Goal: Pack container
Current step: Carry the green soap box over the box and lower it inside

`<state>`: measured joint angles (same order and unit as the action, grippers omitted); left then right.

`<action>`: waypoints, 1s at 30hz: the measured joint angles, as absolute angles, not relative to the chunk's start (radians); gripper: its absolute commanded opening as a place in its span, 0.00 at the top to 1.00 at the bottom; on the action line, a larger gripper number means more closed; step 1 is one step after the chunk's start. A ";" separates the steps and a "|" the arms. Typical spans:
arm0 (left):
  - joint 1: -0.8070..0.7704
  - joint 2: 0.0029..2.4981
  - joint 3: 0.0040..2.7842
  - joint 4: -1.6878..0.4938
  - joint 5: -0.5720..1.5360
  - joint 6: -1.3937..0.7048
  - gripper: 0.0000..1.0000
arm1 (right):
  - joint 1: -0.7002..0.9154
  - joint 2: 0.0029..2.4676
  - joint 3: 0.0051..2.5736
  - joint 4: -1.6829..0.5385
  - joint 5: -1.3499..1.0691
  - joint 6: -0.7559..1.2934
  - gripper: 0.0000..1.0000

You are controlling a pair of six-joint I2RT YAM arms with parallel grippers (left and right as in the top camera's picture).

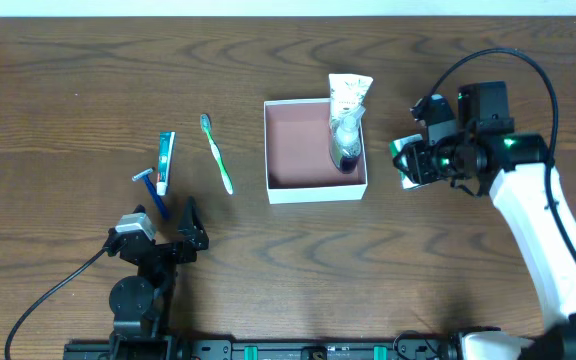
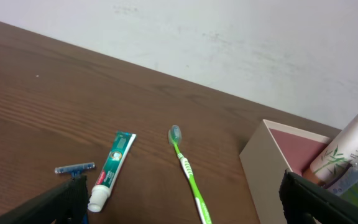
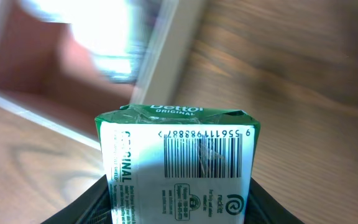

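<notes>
The container (image 1: pixel 315 189), a square white-walled box with a reddish-brown floor, sits at the table's middle and holds a white tube (image 1: pixel 349 96) and a small clear bottle (image 1: pixel 346 140). My right gripper (image 1: pixel 411 160) is shut on a green-and-white soap carton (image 3: pixel 178 162), held just right of the container. In the right wrist view the container's wall (image 3: pixel 166 56) lies ahead of the carton. My left gripper (image 1: pixel 173 228) is open and empty near the front left. A green toothbrush (image 1: pixel 218 155), a toothpaste tube (image 1: pixel 165 162) and a blue razor (image 1: pixel 151 188) lie left of the container.
In the left wrist view the toothbrush (image 2: pixel 188 174), toothpaste (image 2: pixel 112 168) and razor (image 2: pixel 74 168) lie ahead on the wood, with the container's corner (image 2: pixel 263 162) at the right. A black cable (image 1: pixel 53 290) runs along the front left.
</notes>
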<state>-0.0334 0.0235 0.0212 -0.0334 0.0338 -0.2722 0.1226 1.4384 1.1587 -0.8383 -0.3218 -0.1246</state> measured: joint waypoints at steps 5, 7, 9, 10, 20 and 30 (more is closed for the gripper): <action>-0.033 0.023 0.021 -0.033 0.033 -0.272 0.02 | 0.255 1.390 1.159 -0.819 -0.344 -0.192 0.67; -0.033 0.023 0.022 -0.033 0.033 -0.272 0.02 | 0.315 1.387 1.159 -0.801 -0.348 -0.231 0.69; -0.033 0.023 0.022 -0.033 0.033 -0.272 0.02 | 0.367 1.388 1.159 -0.777 -0.350 -0.271 0.68; -0.033 0.023 0.022 -0.033 0.033 -0.272 0.02 | 0.386 1.388 1.159 -0.762 -0.349 -0.288 0.63; -0.033 0.023 0.021 -0.033 0.033 -0.272 0.02 | 0.488 1.470 1.159 -0.544 -0.310 -0.482 0.57; -0.033 0.023 0.022 -0.033 0.033 -0.272 0.02 | 0.488 1.638 1.159 -0.521 -0.257 -0.625 0.53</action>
<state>-0.0334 0.0235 0.0216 -0.0334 0.0334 -0.2722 0.4885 1.6379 1.1587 -0.5209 -0.2569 -0.6250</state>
